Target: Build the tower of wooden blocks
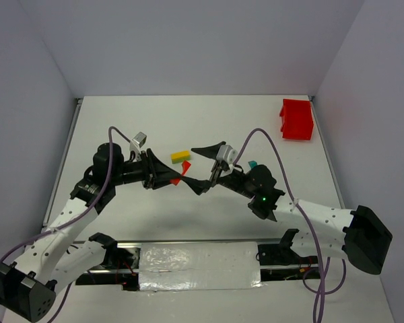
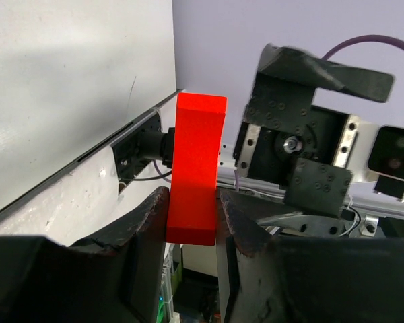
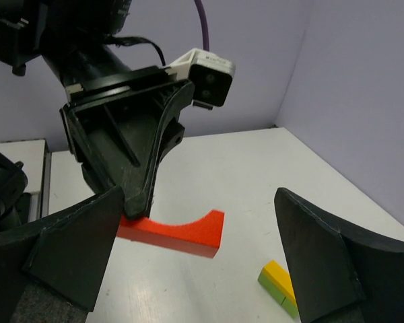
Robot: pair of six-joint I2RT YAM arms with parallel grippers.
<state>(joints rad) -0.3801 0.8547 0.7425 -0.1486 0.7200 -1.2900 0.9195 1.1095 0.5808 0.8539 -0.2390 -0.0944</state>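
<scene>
No wood block tower is in view; the blocks are apart. My left gripper (image 1: 173, 177) is shut on a red arch-shaped piece (image 1: 177, 180), held above the table with its free end pointing at the right gripper. In the left wrist view the red piece (image 2: 195, 175) sticks out between the two fingers. My right gripper (image 1: 200, 168) stands open, facing the left one, and the red piece (image 3: 182, 232) lies between its spread fingers without touching them. A yellow-green bar (image 1: 180, 157) lies on the table just behind. A teal wedge (image 1: 252, 164) peeks out beside the right wrist.
A red plastic bin (image 1: 296, 120) stands at the table's far right corner. Grey walls close in the table on three sides. Each arm's cable arches along its own arm.
</scene>
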